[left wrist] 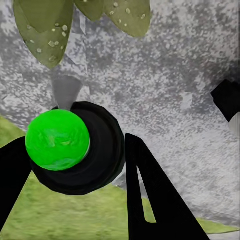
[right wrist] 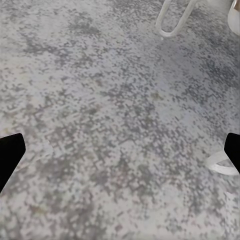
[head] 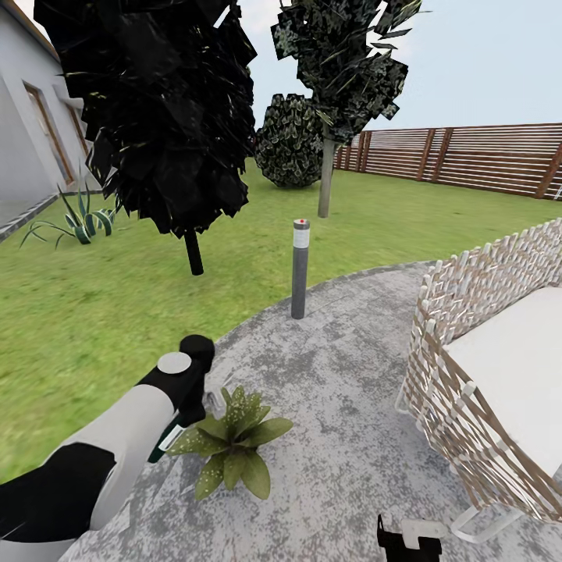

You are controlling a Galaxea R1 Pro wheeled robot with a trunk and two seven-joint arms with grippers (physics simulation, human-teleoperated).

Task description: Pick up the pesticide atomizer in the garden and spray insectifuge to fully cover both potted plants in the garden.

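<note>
From the head view, the left gripper (head: 190, 406) is holding the pesticide atomizer (head: 167, 442) right beside one potted plant (head: 232, 446) on the grey patio (head: 336, 437), I think so the spray can land on its leaves, and a grey bollard lamp (head: 300, 268) stands farther back. In the left wrist view, the black fingers (left wrist: 150, 192) are squeezed on the bottle's round green-topped end, with the spotted leaves just ahead. In the right wrist view, the right gripper (right wrist: 120, 150) hangs over bare patio with its fingertips spread wide and nothing in them, near a white chair leg (right wrist: 175, 20).
</note>
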